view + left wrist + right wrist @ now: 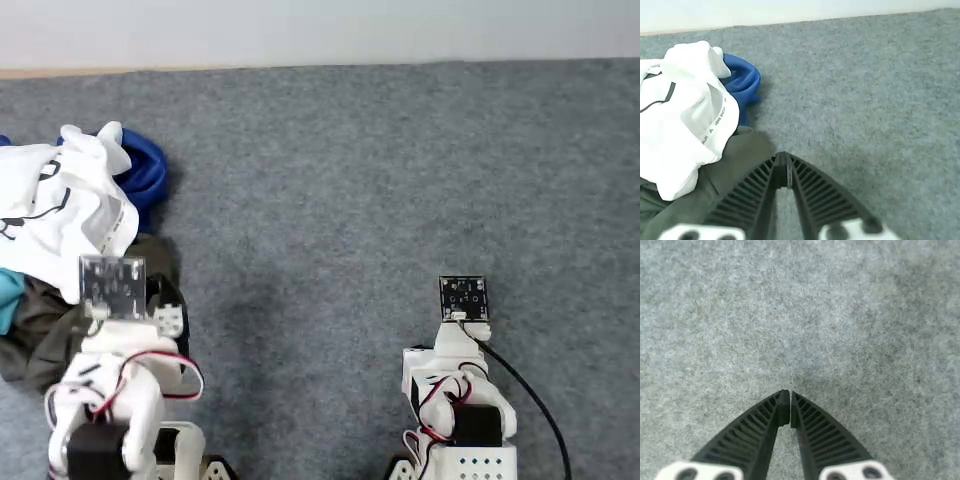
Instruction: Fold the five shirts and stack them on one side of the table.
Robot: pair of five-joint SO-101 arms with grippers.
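High view looked down on a grey felt-covered worktop (pixel 350 180) with the right arm parked at its near edge and the left arm on the move. The shirts lay unfolded in one heap at the left side. A white shirt (pixel 60 200) sat crumpled on top, a blue shirt (pixel 145 170) bulged out behind it, a dark olive shirt (pixel 40 345) spread underneath toward the left arm (pixel 115 400), and a teal scrap (pixel 8 295) showed at the frame's edge. Whether a fifth shirt was buried in the heap could not be told.

From the left wrist view, the left hand (pixel 785 156) had its fingers pressed together and held nothing. It hung just over the edge of the olive cloth, probably because the heap was within that arm's reach. The right hand (pixel 790 392) was likewise closed tip to tip and empty, above bare felt well apart from the heap. The right arm (pixel 460 400) sat tucked back.

No fold seemed to have been started. The wide bare stretch of felt in the middle and on the right looked like the natural place to spread a shirt flat. The white one on top seemed the easiest first pick.
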